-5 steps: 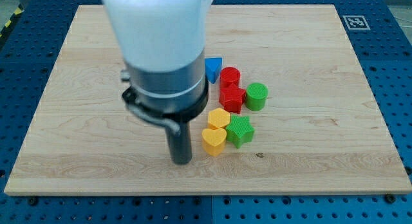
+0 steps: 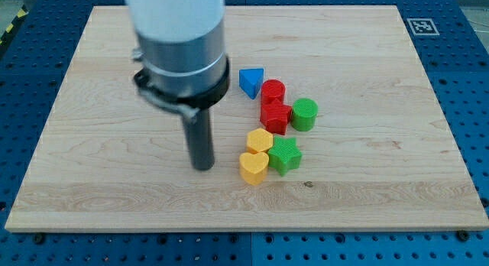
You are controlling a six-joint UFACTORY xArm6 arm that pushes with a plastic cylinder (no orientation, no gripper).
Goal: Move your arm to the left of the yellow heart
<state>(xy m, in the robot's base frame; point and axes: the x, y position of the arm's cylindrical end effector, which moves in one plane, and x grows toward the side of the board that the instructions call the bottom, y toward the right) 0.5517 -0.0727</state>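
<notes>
The yellow heart (image 2: pixel 254 167) lies on the wooden board (image 2: pixel 382 174), below the middle. My tip (image 2: pixel 202 167) rests on the board a short way to the heart's left, at about its height, with a gap between them. A yellow hexagon-like block (image 2: pixel 260 140) sits just above the heart and a green star (image 2: pixel 285 155) touches its right side.
A red star-like block (image 2: pixel 275 117), a red cylinder (image 2: pixel 273 90), a green cylinder (image 2: pixel 305 114) and a blue triangle (image 2: pixel 251 81) cluster above the heart. The arm's wide body (image 2: pixel 179 44) hides the board's upper left-middle. A marker tag (image 2: pixel 422 26) sits at the top right corner.
My tip has moved left and slightly up, from close beside the yellow heart to a little farther from it. The blocks have not moved; the blue triangle now shows fully.
</notes>
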